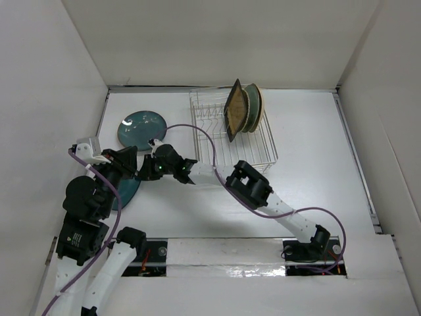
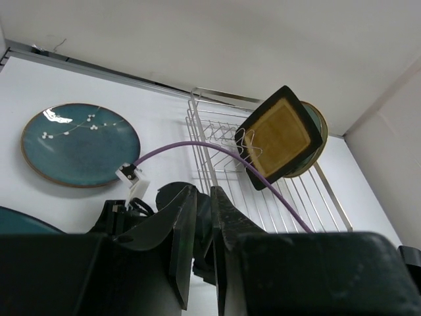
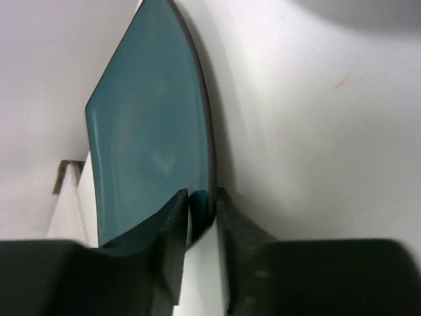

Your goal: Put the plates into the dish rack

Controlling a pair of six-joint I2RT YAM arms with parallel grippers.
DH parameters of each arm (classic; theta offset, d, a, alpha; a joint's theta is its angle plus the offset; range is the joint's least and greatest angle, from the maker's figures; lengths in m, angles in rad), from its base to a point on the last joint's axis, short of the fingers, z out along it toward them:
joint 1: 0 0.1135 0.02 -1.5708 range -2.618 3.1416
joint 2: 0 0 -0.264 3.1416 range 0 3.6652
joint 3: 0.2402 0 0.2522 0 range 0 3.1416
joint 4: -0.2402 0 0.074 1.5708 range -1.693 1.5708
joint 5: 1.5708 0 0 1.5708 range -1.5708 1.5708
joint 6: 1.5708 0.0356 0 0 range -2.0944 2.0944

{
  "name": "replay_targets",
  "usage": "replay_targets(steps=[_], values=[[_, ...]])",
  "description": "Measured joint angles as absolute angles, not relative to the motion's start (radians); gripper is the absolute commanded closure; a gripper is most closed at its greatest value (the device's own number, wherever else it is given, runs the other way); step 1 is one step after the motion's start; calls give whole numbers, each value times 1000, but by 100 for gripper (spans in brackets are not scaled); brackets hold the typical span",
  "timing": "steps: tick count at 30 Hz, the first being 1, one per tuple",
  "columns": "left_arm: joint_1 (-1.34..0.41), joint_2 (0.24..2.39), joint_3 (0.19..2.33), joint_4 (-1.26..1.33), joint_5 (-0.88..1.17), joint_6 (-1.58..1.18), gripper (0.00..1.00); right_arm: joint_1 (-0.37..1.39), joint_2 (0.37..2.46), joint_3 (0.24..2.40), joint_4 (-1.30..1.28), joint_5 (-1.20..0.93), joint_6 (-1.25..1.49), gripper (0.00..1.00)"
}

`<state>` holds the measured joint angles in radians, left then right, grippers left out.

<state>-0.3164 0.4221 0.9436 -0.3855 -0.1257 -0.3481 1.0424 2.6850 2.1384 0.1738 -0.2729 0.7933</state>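
- Right gripper (image 3: 200,197) is pinching the teal plate (image 3: 145,131) by its rim, upright between its jaws
- Left gripper (image 2: 204,194) jaws sitting nearly together, hold unclear
- Stiff, slick, breakable: rim likely wanting a deeper bite

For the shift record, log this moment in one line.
right end effector: shut on dark teal plate rim | dish rack: black square plate loaded

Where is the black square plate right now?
Top view: the black square plate stands on edge in the dish rack's far right corner, directly left of the round plates.
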Motion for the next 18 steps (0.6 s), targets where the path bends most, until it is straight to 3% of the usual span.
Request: replay_targets(steps=[4,18], values=[[-316,420,944,-385,-132,-345,86,1046,2662,2068,256,-296,867,100],[-316,407,935,-378,-123,-345,86,1068,2406,1624,491,-250,893,100]])
